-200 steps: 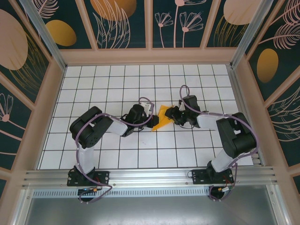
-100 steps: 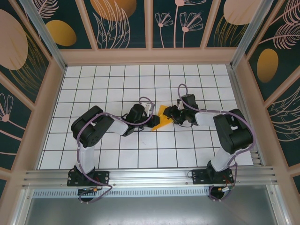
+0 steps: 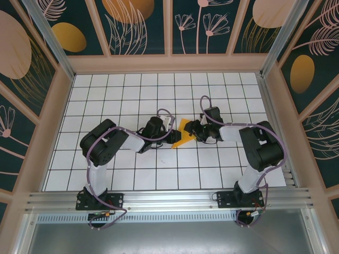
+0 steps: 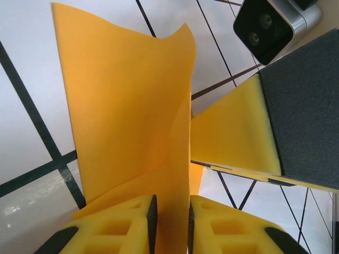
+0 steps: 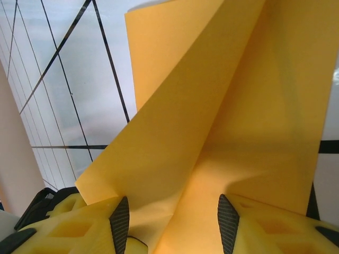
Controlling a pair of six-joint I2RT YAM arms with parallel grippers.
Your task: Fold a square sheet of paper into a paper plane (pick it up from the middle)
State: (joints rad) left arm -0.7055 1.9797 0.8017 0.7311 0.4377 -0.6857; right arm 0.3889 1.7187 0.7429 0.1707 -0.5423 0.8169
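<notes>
Near the middle of the desk (image 3: 106, 95), the square sheet of paper (image 3: 184, 132) sat creased into a pointed orange-yellow shape, caught between the two arms. The left tool (image 3: 174, 139) met it from the left-edge side. In the left wrist view, its fingers (image 4: 132, 203) stood close on either side of the paper with only a narrow gap, and whether they actually pinched it could not be told. The right tool (image 3: 196, 130) came in from the right-edge side. Its wrist view showed the pads (image 5: 119, 222) spread wide, with the folded sheet rising in a V between them.
</notes>
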